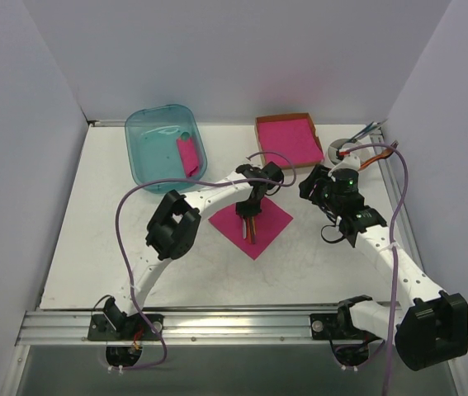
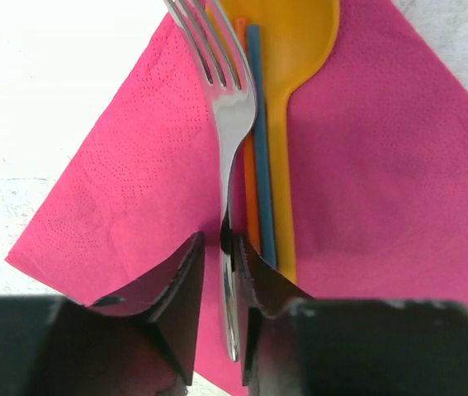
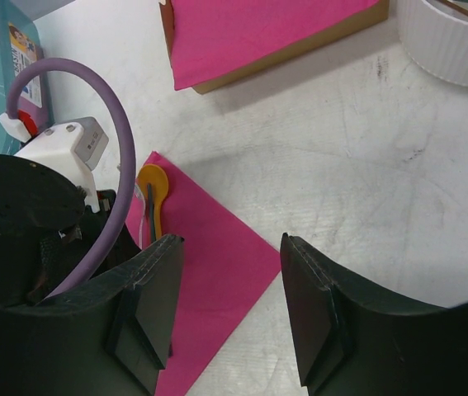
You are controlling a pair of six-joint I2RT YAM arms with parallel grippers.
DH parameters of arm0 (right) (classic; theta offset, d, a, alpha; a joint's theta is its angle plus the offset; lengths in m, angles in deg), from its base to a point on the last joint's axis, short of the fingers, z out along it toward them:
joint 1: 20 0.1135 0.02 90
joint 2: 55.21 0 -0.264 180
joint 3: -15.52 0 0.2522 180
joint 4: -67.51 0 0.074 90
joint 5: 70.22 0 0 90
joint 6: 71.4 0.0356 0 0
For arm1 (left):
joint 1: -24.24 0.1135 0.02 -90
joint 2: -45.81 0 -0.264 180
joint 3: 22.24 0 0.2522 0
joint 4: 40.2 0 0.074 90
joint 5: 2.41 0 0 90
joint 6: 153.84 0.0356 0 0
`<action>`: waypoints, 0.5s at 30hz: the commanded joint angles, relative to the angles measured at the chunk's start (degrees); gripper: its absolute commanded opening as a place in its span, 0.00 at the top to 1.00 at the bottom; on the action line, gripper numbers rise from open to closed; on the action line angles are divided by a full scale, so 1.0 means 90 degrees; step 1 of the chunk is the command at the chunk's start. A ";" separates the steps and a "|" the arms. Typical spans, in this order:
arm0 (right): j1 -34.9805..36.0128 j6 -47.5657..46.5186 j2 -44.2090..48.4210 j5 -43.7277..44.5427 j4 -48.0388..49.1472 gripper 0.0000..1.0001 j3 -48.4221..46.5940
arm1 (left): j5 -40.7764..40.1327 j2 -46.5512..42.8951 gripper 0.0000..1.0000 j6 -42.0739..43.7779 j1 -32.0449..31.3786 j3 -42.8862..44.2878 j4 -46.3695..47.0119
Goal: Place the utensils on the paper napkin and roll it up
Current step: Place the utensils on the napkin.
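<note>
Two grippers, both parted: the left gripper stands slightly open over the middle of the paper napkin, with the fork handle in the narrow gap. The right gripper hangs wide and empty just right of the napkin.

One fork, one yellow spoon and two thin sticks — one orange, one blue — lie side by side on the single napkin. The left wrist view cuts off the tine tips and part of the spoon bowl, and from above the left gripper hides the tines and the spoon bowl.

Beyond: one cardboard tray of pink sheets, one teal tub and one white cup — contents hard to make out.
</note>
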 commanded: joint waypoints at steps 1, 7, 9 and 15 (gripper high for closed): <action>-0.0054 -0.0022 0.0135 0.0032 0.0203 0.50 0.0008 | 0.0003 0.0079 0.69 -0.0010 -0.0032 0.0283 -0.0202; -0.0054 0.0007 0.0096 -0.0017 0.0251 0.50 0.0027 | 0.0022 0.0040 0.69 0.0019 -0.0023 0.0224 -0.0153; -0.0054 0.0017 0.0086 -0.0046 0.0271 0.50 0.0027 | 0.0032 0.0020 0.69 0.0009 -0.0032 0.0224 -0.0133; -0.0054 -0.0012 -0.0011 -0.0094 0.0320 0.50 0.0047 | 0.0110 -0.0252 0.68 0.0126 -0.0023 0.0205 -0.0017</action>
